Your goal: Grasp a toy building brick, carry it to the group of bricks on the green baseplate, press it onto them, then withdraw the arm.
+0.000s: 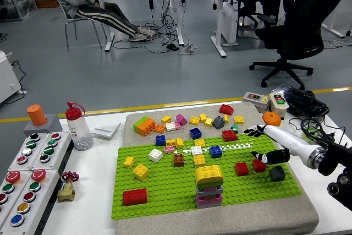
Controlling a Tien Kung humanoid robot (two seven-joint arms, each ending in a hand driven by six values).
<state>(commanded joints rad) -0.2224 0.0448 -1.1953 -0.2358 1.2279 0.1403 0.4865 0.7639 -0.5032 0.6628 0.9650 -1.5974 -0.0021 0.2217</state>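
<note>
One red brick (259, 165) lies just beneath the right hand (268, 157).

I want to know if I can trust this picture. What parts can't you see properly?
- Left hand: out of the head view entirely.
- Right hand: whether its fingers grip the red brick beneath them is unclear; the hand covers part of it.
- Lower bricks of the stack: the yellow top brick hides how they join.
- Right forearm: cut off by the picture's right edge.

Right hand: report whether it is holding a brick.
Apparently no: the right hand has its fingers open above a red brick on the green baseplate.
</note>
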